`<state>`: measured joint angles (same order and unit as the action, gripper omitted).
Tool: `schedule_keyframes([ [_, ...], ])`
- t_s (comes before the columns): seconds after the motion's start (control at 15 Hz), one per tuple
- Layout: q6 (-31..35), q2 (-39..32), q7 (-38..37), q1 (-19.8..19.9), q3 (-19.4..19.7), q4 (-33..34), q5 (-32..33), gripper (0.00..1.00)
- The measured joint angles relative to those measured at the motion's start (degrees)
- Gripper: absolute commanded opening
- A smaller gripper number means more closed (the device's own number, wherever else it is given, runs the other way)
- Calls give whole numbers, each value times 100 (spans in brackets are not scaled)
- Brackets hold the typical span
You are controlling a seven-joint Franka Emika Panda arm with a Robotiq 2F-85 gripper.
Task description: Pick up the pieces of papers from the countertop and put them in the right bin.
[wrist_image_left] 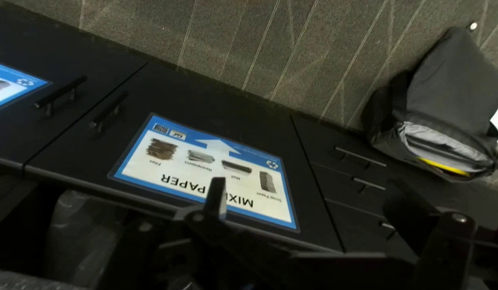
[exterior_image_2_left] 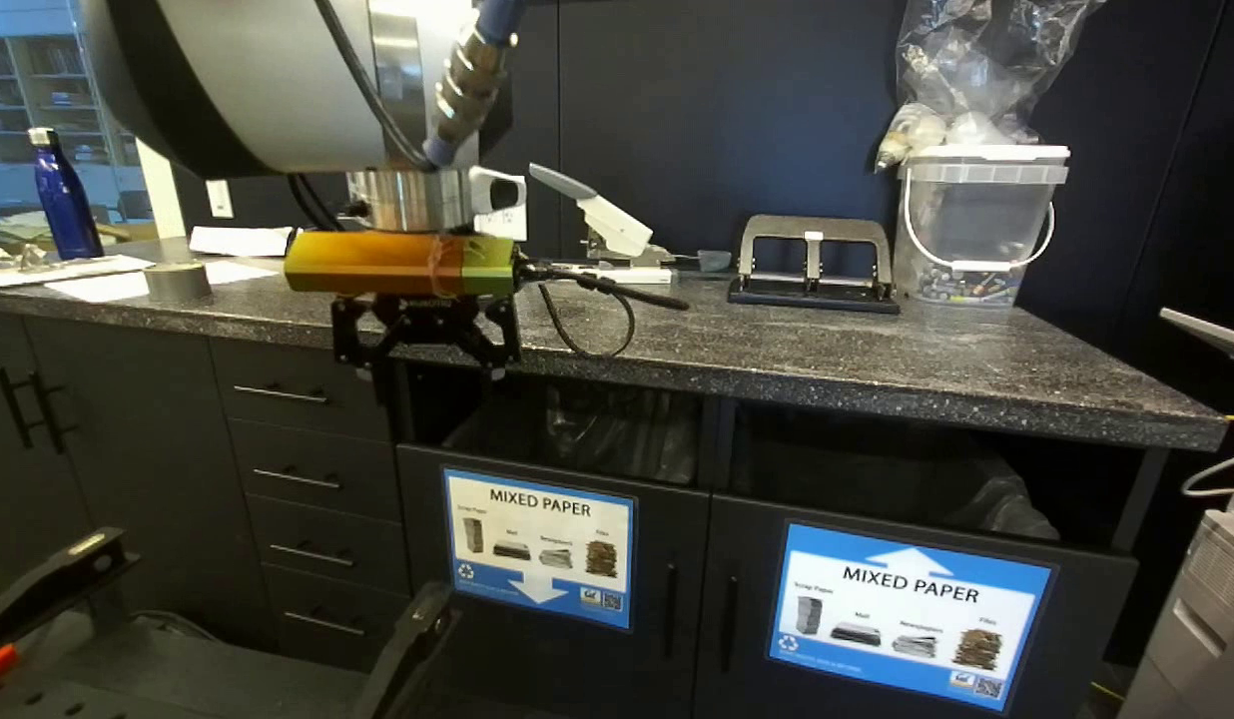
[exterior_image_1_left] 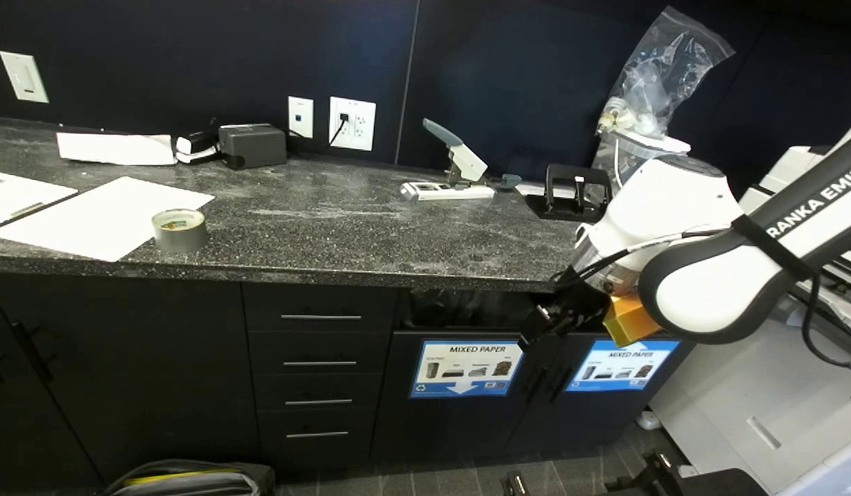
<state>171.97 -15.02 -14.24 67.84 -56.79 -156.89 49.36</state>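
Note:
The dark speckled countertop [exterior_image_1_left: 315, 238] also shows in an exterior view [exterior_image_2_left: 976, 350]. None of the small paper pieces can be made out on it; pale shapes [exterior_image_2_left: 8, 258] at its far left are white paper sheets. Under the slab are two bin openings with clear liners. The right bin's liner [exterior_image_2_left: 996, 489] shows behind the door with the up-arrow sign; the left bin's liner [exterior_image_2_left: 627, 429] shows beside it. My gripper [exterior_image_2_left: 437, 377] is in front of the countertop edge, near the left bin. In the wrist view my gripper [wrist_image_left: 313, 205] has its fingers wide apart with nothing between them.
Large white sheets [exterior_image_1_left: 102, 217] and a tape roll [exterior_image_1_left: 180, 231] lie on the countertop. A stapler [exterior_image_1_left: 453, 182], a hole punch [exterior_image_2_left: 815, 262] and a clear bucket [exterior_image_2_left: 976, 230] stand toward the back. A dark bag [wrist_image_left: 450, 100] lies on the floor. A printer [exterior_image_1_left: 756, 413] stands beside the cabinets.

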Motion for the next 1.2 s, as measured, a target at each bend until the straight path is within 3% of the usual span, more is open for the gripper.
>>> schedule_keyframes([
  [0.33, -99, 445, 61, 1114, -1444, 302, -868, 100],
  [0.8, -494, 859, -83, 2275, -2993, 1364, -1476, 100],
  [1.0, -1051, 923, -283, 2616, -3522, 2011, -1523, 100],
  [1.2, -2068, 858, -349, 2907, -4056, 2738, -1522, 100],
])
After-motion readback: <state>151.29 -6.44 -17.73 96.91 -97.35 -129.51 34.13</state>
